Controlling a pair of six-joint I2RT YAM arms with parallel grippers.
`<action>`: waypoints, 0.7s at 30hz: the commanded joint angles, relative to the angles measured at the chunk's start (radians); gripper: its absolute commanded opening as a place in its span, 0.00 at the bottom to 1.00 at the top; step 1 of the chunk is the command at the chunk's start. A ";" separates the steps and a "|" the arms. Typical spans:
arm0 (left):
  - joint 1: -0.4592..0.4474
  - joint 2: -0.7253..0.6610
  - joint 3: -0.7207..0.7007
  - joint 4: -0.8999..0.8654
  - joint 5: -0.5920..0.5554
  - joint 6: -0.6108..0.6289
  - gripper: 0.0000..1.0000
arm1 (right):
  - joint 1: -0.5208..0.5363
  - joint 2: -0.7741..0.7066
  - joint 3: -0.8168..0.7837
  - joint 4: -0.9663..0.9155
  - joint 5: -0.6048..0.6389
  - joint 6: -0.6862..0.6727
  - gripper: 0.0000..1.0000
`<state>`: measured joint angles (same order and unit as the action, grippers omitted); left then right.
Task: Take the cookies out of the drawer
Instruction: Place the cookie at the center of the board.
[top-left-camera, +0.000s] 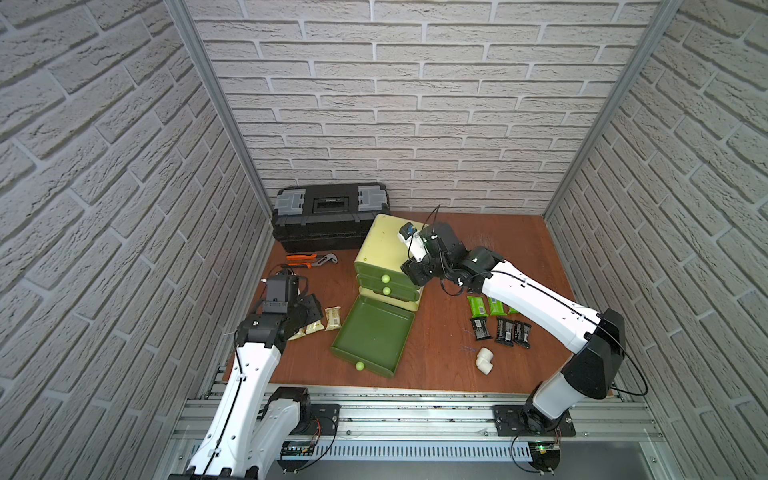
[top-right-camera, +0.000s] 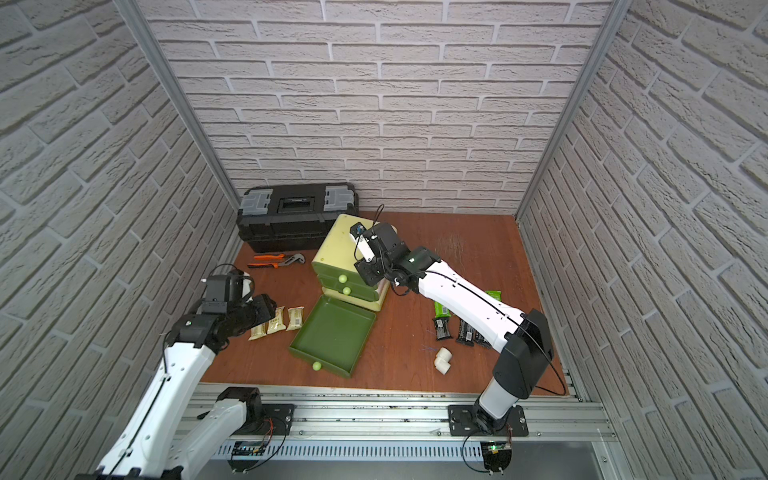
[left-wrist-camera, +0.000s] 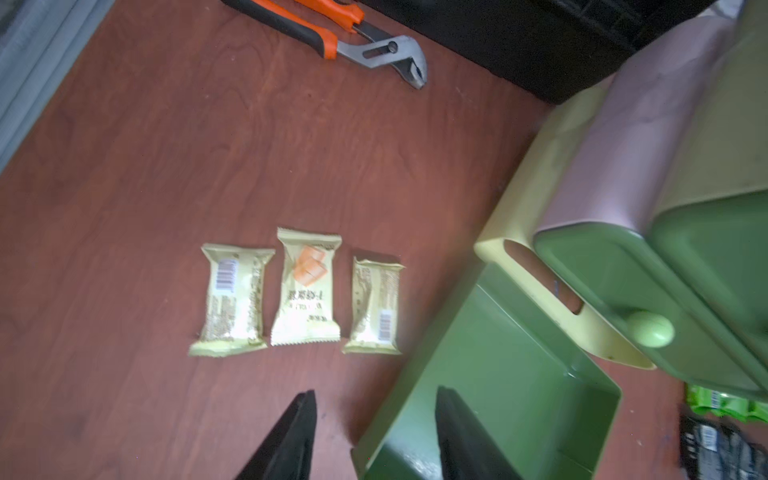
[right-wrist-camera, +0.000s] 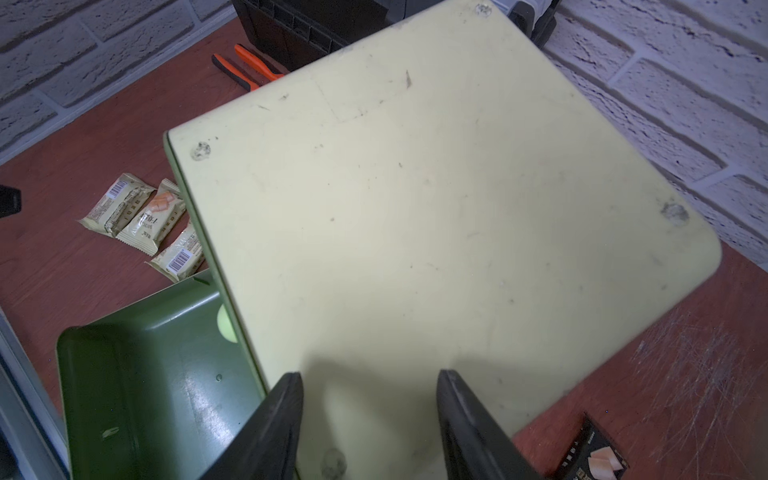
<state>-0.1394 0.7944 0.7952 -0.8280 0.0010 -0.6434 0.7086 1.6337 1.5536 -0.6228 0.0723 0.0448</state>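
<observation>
The left gripper (left-wrist-camera: 376, 392), jaws apart and empty, could snag the rim of the drawer (left-wrist-camera: 519, 374) or scatter the beige cookies (left-wrist-camera: 306, 286) when lowering.

No text, brand or number is legible on any item.

- Beige packet nearest the drawer (left-wrist-camera: 498, 365), packet at (left-wrist-camera: 376, 305): white barcode label and fine print, unreadable.
- Middle beige packet (left-wrist-camera: 307, 286): orange picture of cubes above a row of dark characters, too blurred to read.
- Outer beige packet (left-wrist-camera: 232, 299): white barcode label above dense fine print, unreadable.
- Black packet (right-wrist-camera: 598, 453): picture of pale cubes beside pale characters, unreadable.
</observation>
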 joint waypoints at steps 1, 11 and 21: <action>-0.154 -0.066 -0.037 -0.109 -0.148 -0.223 0.49 | -0.001 -0.008 0.022 -0.069 -0.014 -0.007 0.57; -0.716 -0.117 -0.081 -0.303 -0.482 -0.746 0.27 | -0.001 0.026 0.124 -0.111 -0.031 -0.029 0.58; -0.936 -0.149 -0.283 -0.163 -0.444 -1.050 0.06 | -0.001 0.029 0.152 -0.095 0.002 -0.041 0.59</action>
<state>-1.0595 0.6743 0.5606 -1.0470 -0.4320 -1.5681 0.7086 1.6600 1.6737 -0.7300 0.0570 0.0166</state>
